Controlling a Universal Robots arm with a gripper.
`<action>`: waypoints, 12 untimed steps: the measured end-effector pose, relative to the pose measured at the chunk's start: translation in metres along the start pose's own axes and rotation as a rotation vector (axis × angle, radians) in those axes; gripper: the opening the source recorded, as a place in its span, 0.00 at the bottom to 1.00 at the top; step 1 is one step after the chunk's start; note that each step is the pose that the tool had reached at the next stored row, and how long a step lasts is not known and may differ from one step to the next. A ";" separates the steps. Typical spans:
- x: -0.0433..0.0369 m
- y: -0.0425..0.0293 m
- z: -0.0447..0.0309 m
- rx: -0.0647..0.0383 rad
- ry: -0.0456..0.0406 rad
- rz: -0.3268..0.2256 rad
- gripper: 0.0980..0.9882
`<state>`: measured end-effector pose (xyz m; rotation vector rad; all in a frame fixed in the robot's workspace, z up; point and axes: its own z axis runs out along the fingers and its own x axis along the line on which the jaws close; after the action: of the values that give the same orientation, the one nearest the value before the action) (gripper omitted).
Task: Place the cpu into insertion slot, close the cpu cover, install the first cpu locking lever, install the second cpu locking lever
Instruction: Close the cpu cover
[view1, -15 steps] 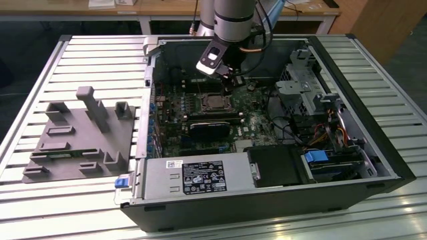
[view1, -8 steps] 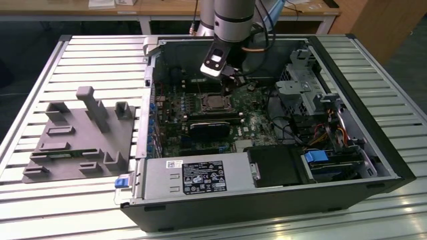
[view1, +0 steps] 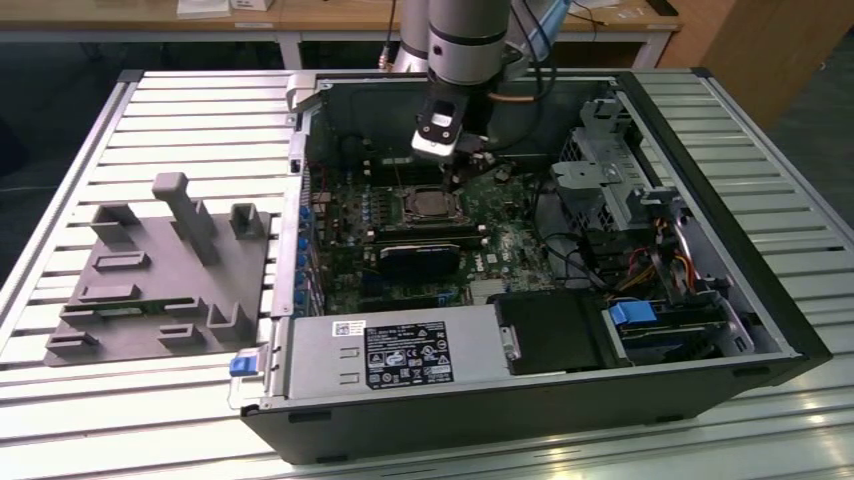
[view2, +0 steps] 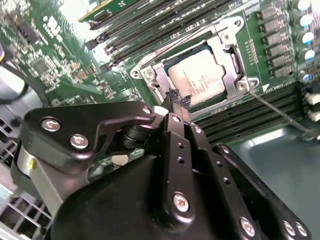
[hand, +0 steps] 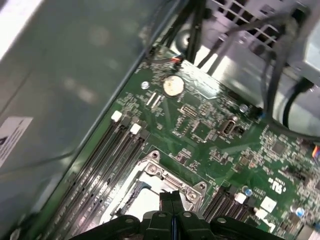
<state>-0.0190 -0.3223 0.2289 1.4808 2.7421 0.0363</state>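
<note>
Gripper (view2: 178, 101) jaws pressed together, empty, tips hiding near corner of silvery cpu cover (view2: 233, 61); matte beige cpu (view2: 200, 75) shows through its window.

case (view1: 534, 415) open above the insertion slot (view2: 150, 75). memory slots (view2: 150, 30) flank it; cables (view1: 567, 255) and drive cage (view1: 601, 175) crowd the exterior view's right.

Worktable: pale slatted metal top (view1: 80, 420), ridges running across the exterior view.
Light: bright glare on the near slats.
Desk: wooden top (view1: 334, 18) on white legs, behind the worktable.
Floor: dark (view1: 40, 110).
Panel: brown wood (view1: 761, 45), far corner at the exterior view's right.
</note>
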 end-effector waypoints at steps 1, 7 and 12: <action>0.0000 0.0000 0.0001 0.000 0.0004 -0.018 0.01; 0.0000 0.0000 0.0005 0.000 0.0017 -0.128 0.01; 0.0000 0.0000 0.0010 0.000 0.0029 -0.219 0.01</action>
<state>-0.0190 -0.3223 0.2279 1.1729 2.8876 0.0335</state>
